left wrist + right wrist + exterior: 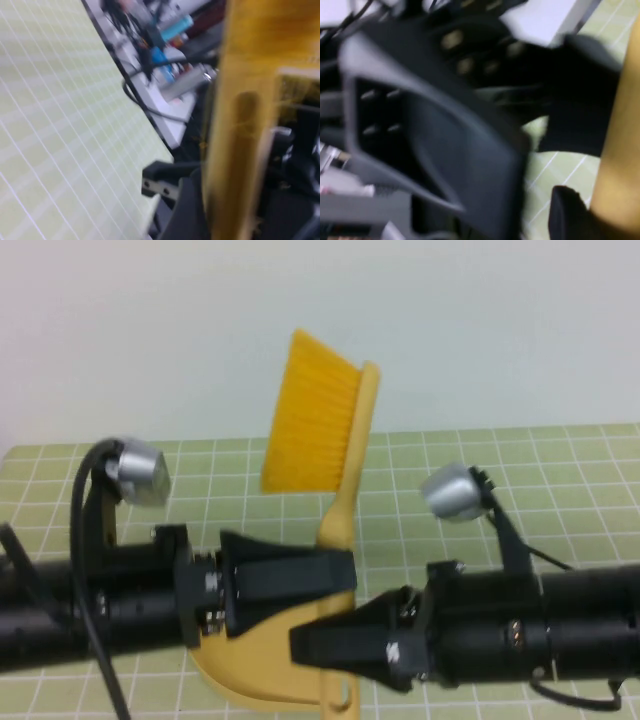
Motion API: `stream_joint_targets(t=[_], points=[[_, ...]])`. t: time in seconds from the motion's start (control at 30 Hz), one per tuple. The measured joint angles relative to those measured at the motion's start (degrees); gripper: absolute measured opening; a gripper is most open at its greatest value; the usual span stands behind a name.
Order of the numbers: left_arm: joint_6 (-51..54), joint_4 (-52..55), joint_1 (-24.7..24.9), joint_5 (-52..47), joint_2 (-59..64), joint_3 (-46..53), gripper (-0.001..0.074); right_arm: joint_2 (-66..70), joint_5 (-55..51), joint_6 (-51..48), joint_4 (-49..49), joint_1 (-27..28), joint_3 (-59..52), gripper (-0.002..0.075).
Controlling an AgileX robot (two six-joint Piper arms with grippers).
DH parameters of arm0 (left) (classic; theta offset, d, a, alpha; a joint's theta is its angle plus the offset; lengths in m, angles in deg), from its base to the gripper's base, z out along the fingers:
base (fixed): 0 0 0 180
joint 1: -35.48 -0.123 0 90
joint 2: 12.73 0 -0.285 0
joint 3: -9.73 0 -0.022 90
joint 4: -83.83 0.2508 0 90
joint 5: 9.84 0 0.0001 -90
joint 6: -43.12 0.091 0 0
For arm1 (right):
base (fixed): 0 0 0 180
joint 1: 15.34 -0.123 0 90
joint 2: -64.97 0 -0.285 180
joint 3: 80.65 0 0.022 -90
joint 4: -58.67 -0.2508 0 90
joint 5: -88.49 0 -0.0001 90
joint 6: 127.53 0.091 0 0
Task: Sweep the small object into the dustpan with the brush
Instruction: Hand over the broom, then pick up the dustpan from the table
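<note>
My right gripper [303, 645] reaches in from the right, shut on the yellow handle of the brush [345, 510]. The brush stands upright above the mat, with its orange-yellow bristles [308, 420] at the top facing left. My left gripper [338, 575] reaches in from the left, open at the brush handle, and the yellow dustpan [250, 665] lies below it near the front edge. The brush shows on the right side of the left wrist view [240, 125]. The brush handle [620, 150] shows beside a dark finger [567, 215] in the right wrist view. The small pink block is out of view.
A green grid mat [560, 470] covers the table, with a pale wall behind it. Both arms lie across the front of the high view and hide the mat below them. Cables and bottles [170, 30] lie beyond the mat's edge.
</note>
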Motion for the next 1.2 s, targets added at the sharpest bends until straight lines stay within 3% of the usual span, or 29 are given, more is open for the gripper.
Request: stream_joint_targets(t=[0.13,0.27,0.5,0.63,0.93,1.2], points=[[-3.27,2.12,0.00,4.08,0.00,-4.32,0.0542,0.00,-0.27,0.10,0.00,4.56,0.00,0.0174],[-11.07,17.48,0.00,6.55,0.00,-9.94,0.0533,0.00,-0.27,1.46,0.72,8.94,0.00,0.0174],[-28.78,53.41,0.00,7.16,0.00,-23.00,0.0533,0.00,-2.66,14.27,23.96,16.59,0.09,0.0174],[-29.80,67.11,0.00,4.73,1.42,-28.51,0.0533,0.00,-5.66,20.63,37.26,18.71,0.09,0.0174],[-26.67,85.84,0.00,4.96,11.21,-33.33,0.0533,0.00,-14.13,36.37,64.59,19.14,5.41,0.0174],[-25.23,94.04,0.00,7.19,20.52,-33.46,0.0533,0.00,-19.32,42.20,75.82,19.14,8.69,0.0174]])
